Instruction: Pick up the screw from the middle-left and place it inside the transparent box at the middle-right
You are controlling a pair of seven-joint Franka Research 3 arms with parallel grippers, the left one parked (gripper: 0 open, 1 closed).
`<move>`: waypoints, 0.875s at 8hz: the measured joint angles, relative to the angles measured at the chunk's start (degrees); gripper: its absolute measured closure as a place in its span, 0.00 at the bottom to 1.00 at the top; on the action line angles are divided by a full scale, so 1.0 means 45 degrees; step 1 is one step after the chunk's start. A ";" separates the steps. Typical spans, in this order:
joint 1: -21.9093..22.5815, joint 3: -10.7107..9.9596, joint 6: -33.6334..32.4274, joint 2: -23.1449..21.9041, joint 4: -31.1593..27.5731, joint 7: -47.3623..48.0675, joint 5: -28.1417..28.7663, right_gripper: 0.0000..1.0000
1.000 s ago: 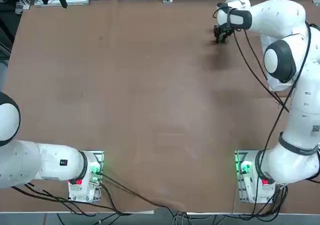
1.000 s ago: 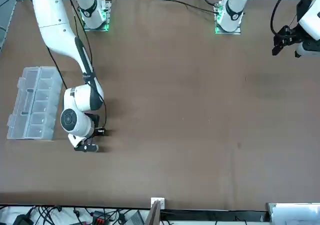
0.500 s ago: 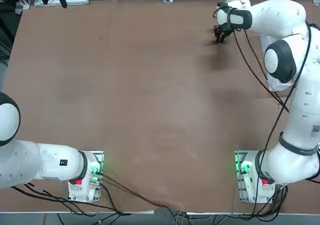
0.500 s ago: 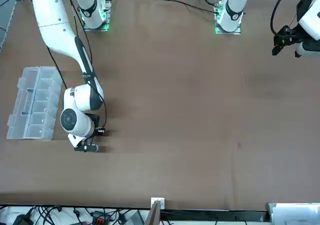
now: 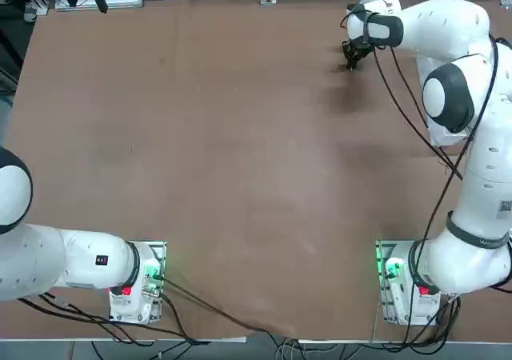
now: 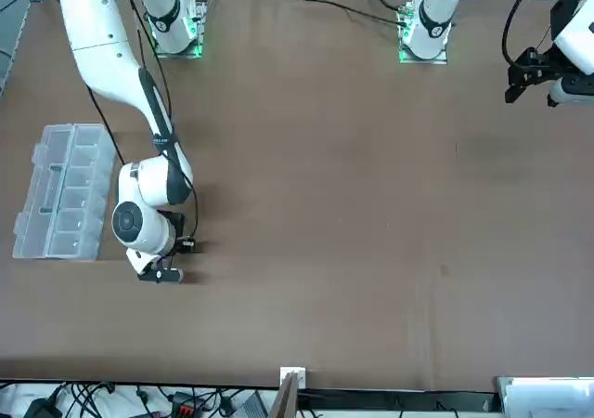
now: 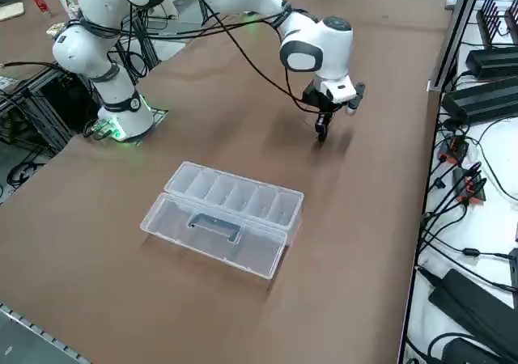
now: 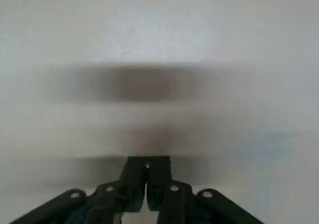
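- Seen from overhead, white arm sections hide much of the clear plastic compartment box [image 7: 222,218], at two o'clock from the table's middle; from the robot's right side, it shows fully, lid open.
- A tiny, thin, dark metal sliver [image 5: 132,148], apparently the screw, lies at nine o'clock on the brown tabletop [image 5: 240,184], barely discernible and well apart from the gripper.
- The black two-finger right gripper [image 8: 148,160] hovers between one and two o'clock, its fingertips together; whether anything tiny is pinched there, I cannot tell.
- The far table edge runs near the gripper; brown surface stretches between it and the sliver.
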 joint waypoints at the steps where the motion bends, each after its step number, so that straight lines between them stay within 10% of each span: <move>1: 0.0000 0.0000 0.0000 0.0000 0.0000 0.0007 0.0000 0.94; 7: -0.0243 -0.0132 -0.0132 -0.0670 0.0153 0.0045 0.0211 0.94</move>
